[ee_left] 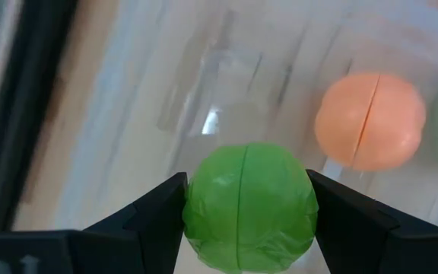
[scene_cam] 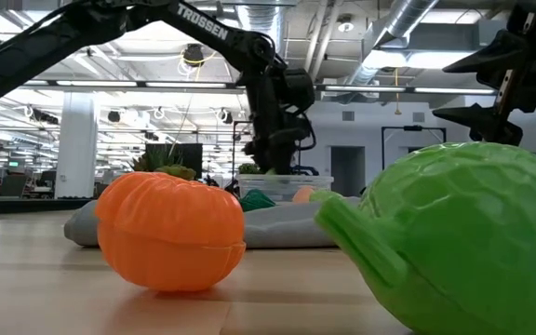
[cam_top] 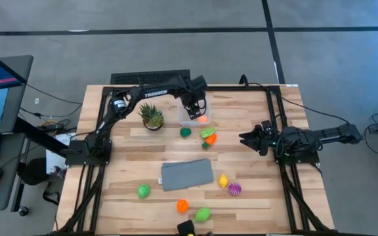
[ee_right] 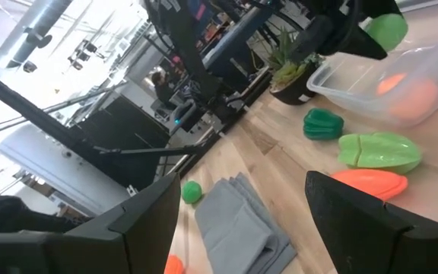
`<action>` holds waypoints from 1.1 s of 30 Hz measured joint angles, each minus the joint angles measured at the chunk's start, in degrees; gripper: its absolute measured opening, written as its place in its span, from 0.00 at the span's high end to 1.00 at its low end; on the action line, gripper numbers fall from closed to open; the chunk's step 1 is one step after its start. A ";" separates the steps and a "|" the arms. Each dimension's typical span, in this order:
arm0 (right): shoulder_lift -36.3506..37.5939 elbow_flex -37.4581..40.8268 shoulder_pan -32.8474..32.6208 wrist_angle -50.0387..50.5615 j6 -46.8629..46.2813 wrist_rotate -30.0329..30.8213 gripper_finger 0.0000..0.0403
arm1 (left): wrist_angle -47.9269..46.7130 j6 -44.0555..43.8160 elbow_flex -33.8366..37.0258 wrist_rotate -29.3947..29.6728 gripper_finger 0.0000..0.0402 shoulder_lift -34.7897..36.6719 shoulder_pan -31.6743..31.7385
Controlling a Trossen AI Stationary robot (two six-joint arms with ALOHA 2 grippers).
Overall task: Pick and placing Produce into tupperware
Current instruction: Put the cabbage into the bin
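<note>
Left wrist view shows the left gripper [ee_left: 245,209] with its jaws clamped on a round green fruit [ee_left: 248,204], held above the clear tub [cam_top: 193,113] near the table's [cam_top: 254,196] far edge, just beside the potted plant [cam_top: 151,116]. An orange fruit [ee_left: 369,120] lies inside the tub. The right gripper [cam_top: 247,138] waits at the table's right side, jaws wide and empty.
</note>
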State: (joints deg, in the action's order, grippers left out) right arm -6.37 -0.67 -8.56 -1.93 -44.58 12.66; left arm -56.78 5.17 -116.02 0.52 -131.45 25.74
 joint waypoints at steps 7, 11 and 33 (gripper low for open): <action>0.00 0.00 -0.04 0.00 0.00 0.01 0.24 | 0.65 -0.71 0.98 0.21 0.42 -0.01 -0.14; 0.00 0.00 -0.04 0.00 0.00 0.01 0.24 | 0.51 -1.34 0.96 0.19 0.42 0.01 -0.22; 0.00 0.00 -0.04 0.02 -0.46 -0.06 0.24 | 1.30 -2.61 0.22 -0.01 0.35 -2.96 -1.12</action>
State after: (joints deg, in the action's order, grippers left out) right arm -6.37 -0.67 -8.60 -1.91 -45.04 12.59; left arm -55.48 2.56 -115.81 0.51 -134.41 24.62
